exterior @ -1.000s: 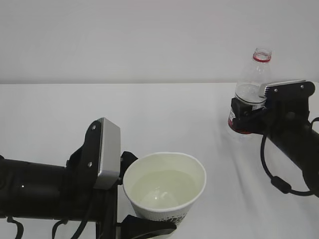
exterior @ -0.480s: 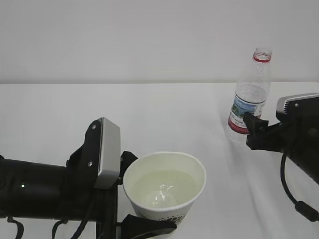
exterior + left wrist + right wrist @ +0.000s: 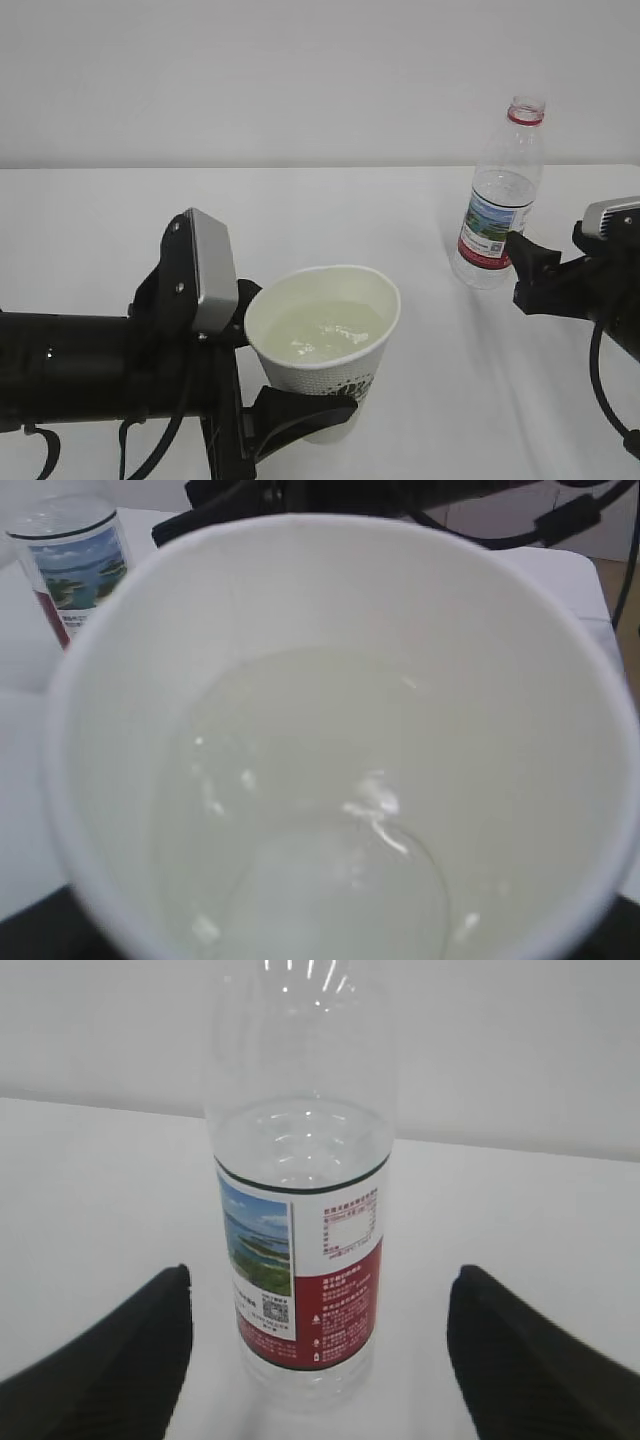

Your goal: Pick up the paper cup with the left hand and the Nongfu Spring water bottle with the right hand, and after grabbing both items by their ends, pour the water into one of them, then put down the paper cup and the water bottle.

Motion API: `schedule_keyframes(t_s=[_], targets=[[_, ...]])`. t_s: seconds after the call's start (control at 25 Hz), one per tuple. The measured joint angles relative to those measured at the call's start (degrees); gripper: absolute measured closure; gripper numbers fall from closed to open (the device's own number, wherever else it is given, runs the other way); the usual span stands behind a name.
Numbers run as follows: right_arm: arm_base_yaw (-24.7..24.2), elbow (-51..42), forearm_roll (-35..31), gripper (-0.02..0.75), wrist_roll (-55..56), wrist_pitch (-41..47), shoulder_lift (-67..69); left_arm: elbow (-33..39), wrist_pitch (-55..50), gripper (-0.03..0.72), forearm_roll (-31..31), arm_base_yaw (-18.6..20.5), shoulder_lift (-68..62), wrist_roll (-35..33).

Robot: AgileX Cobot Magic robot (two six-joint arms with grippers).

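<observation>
Paper cup (image 3: 322, 345): white, upright, clamped between the fingers of the left end effector (image 3: 290, 365), lifted off the white surface (image 3: 330, 215); green-black print near its base

Water (image 3: 328, 331): clear, fills the lower part of the paper cup; glints on it show in the left wrist view

Nongfu Spring water bottle (image 3: 498, 200): stands upright on the surface, up and to the right of the paper cup, well apart from it; uncapped, red neck ring, landscape label, about half full of water

Right end effector (image 3: 528, 272): just right of the bottle, spread wide, fingers clear of the bottle on both sides, gripping nothing
</observation>
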State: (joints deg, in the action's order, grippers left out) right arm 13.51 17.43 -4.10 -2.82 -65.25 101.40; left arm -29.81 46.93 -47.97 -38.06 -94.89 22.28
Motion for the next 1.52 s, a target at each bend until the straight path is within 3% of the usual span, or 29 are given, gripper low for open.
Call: schedule_keyframes(t_s=[0.44,0.88,1.04,1.52], targets=[[0.00,-0.11,0.00,0.144,0.25,-0.11,-0.46,0.00,0.00,0.134,7.64,0.00,0.00,-1.88],[0.00,-0.19,1.85,0.146,1.94,-0.10,-0.46,0.00,-0.11,0.134,20.18,0.00,0.00,-10.55],[0.00,-0.19,1.95,0.146,2.06,-0.10,-0.46,0.00,-0.11,0.135,23.63,1.80,0.00,-12.77],[0.00,-0.19,2.36,0.147,2.19,-0.10,-0.46,0.00,-0.22,0.135,24.57,10.94,0.00,-13.25]])
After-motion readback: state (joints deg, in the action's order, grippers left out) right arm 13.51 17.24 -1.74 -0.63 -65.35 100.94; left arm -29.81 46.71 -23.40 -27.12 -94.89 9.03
